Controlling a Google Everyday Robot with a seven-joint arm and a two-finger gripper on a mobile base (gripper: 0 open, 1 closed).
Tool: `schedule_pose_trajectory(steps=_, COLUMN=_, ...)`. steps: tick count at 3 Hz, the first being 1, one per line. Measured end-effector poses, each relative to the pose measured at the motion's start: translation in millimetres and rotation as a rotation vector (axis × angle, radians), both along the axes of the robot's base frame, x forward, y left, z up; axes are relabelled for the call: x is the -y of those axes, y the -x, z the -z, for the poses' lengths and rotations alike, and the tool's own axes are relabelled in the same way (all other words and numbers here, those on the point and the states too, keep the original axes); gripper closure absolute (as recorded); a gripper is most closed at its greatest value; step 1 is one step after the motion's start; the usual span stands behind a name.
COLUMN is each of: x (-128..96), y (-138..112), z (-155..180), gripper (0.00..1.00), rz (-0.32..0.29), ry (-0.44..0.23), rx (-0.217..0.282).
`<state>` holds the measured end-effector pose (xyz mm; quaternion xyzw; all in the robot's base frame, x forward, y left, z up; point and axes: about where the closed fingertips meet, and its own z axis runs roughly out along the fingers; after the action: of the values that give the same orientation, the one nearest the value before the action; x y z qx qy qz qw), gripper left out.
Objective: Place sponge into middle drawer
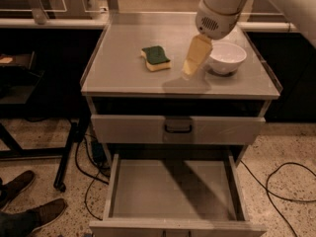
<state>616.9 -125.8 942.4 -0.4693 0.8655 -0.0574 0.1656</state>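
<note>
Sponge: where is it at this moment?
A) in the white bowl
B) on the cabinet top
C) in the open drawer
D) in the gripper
B: the sponge lies on the cabinet top, left of and apart from the gripper, which hangs over the top beside the white bowl.

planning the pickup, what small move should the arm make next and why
Probably shift the gripper sideways until it is over the sponge. It hangs above the tabletop between the sponge and the bowl, and the sponge lies untouched while the drawer below stands open.
</note>
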Motion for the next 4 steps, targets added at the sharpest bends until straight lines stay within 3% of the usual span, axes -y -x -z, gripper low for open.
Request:
schedule_pose_trajectory(steps=2, x=0, y=2, z=-1, gripper=0.00, rz=-0.002, ry=0.000, rx=0.007)
schedule_pose_trajectory(steps=3, x=-5, y=-15, z=3, gripper=0.00, rz=0.025, ry=-0.033, rx=-0.020)
schedule_pose_trajectory(steps=4, x=-20, y=-49, z=13, gripper=0.00, rz=0.052, ry=-0.117, rx=-0.076)
